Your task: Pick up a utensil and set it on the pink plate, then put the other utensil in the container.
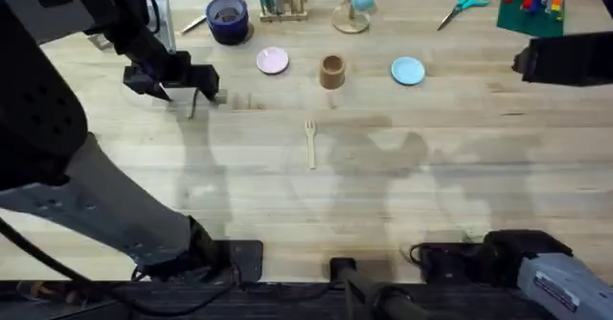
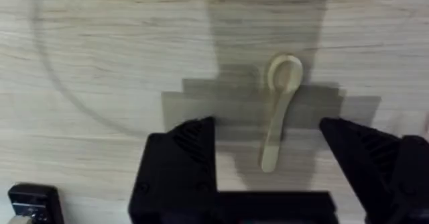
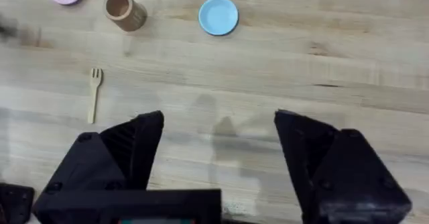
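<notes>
On the worktop (image 1: 431, 167), the left claw (image 2: 268, 143) hangs released, its fingers straddling the spoon (image 2: 279, 110) lying flat beneath. The right claw (image 3: 218, 140) is released too. The cup (image 1: 331, 71) stands between pink plate (image 1: 273, 61) and blue plate (image 1: 408, 70); the fork (image 1: 310, 142) lies nearer, apart.

Pale wooden table (image 1: 460, 167), soft shadows.

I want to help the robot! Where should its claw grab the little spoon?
Probably the thin handle of the spoon, coming straight down from above. It lies flat on the table between the open fingers of the left claw, and the handle is narrower than the round bowl.
</notes>
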Action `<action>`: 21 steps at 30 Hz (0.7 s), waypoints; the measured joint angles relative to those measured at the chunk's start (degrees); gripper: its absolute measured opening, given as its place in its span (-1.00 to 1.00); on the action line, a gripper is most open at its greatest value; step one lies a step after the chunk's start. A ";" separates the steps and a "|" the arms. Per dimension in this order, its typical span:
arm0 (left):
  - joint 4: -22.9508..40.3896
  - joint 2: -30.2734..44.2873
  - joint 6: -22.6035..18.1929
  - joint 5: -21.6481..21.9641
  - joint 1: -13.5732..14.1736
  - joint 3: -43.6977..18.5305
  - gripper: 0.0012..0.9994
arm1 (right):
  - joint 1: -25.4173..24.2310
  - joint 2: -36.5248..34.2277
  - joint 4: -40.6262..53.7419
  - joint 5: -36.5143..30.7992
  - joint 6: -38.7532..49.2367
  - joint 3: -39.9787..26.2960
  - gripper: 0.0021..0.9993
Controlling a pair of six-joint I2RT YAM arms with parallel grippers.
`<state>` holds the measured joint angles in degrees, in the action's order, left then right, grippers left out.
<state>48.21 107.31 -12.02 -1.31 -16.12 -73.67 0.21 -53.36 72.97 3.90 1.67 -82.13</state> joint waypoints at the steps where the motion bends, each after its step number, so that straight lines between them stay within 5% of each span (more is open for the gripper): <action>1: 0.02 0.00 0.01 -0.23 0.00 0.00 0.85 | 0.00 0.00 0.00 0.00 0.00 0.00 0.99; 7: 1.53 0.26 -0.20 -1.55 0.22 -0.23 -0.83 | 0.00 0.00 0.00 0.00 0.00 0.00 0.99; 16: 6.15 1.06 -0.21 -1.68 0.22 -2.06 -0.92 | 0.00 0.00 0.00 0.00 0.00 0.00 0.99; 21: 13.02 2.92 -0.21 -1.74 0.96 -9.58 -0.92 | 0.00 0.00 0.00 0.00 0.00 0.00 0.99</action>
<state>61.22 110.23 -12.23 -3.05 -15.15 -83.25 0.21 -53.36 72.97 3.90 1.67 -82.13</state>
